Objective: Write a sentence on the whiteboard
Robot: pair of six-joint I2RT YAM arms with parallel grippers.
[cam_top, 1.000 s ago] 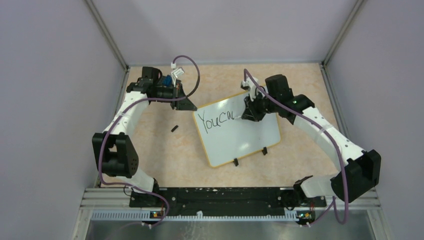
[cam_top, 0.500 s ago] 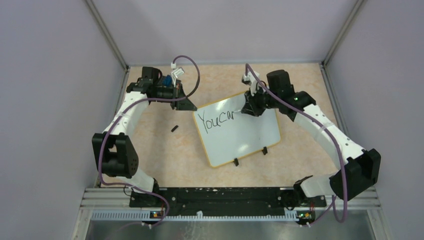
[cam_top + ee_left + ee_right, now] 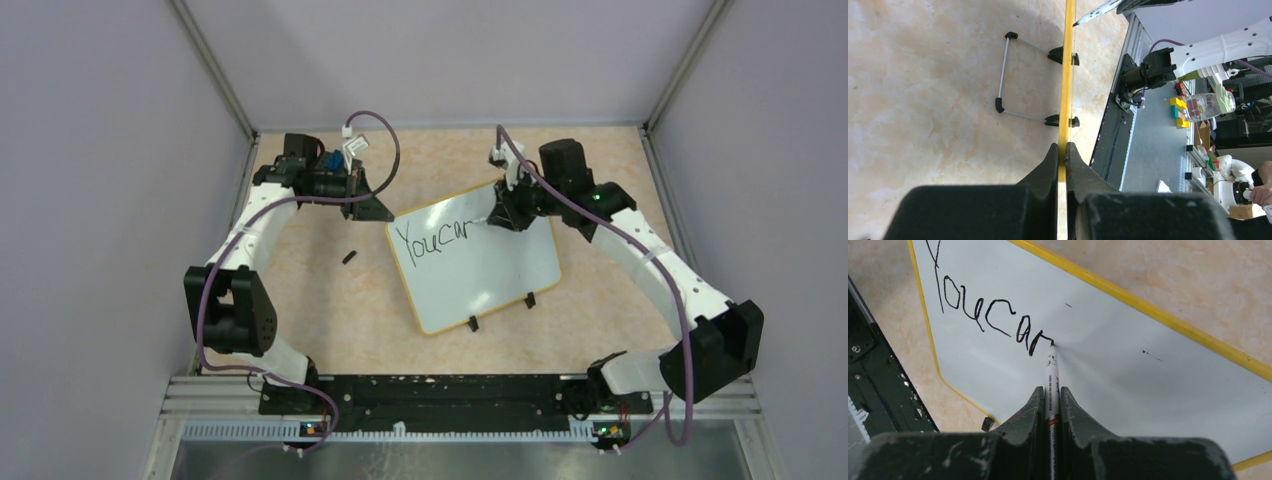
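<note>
Progress is showing: over the last second my right claw (image 3: 1050, 390), gripping the marker (image 3: 1052, 371), is carrying the sentence (image 3: 988, 315) from "Youca" into the "n". My left claw (image 3: 1061, 149) is pinching the yellow rim of the whiteboard (image 3: 495, 280), which is sitting mid-frame on the table (image 3: 330, 300). Most words are still pending.

left arm (image 3: 250, 228): elbow folded low at near left, forearm running up left side, wrist (image 3: 325, 180) turned inward toward centre. left jaws nearly closed, pinching whiteboard (image 3: 1066, 95) by its thin rim (seen edge-on, one jaw each side). right arm (image 3: 640, 250): elbow out at near right, forearm angled up toward far centre, wrist pitched down. right jaws clamped on marker (image 3: 1052, 390), barrel straight between them, tip pointing away from wrist.
</note>
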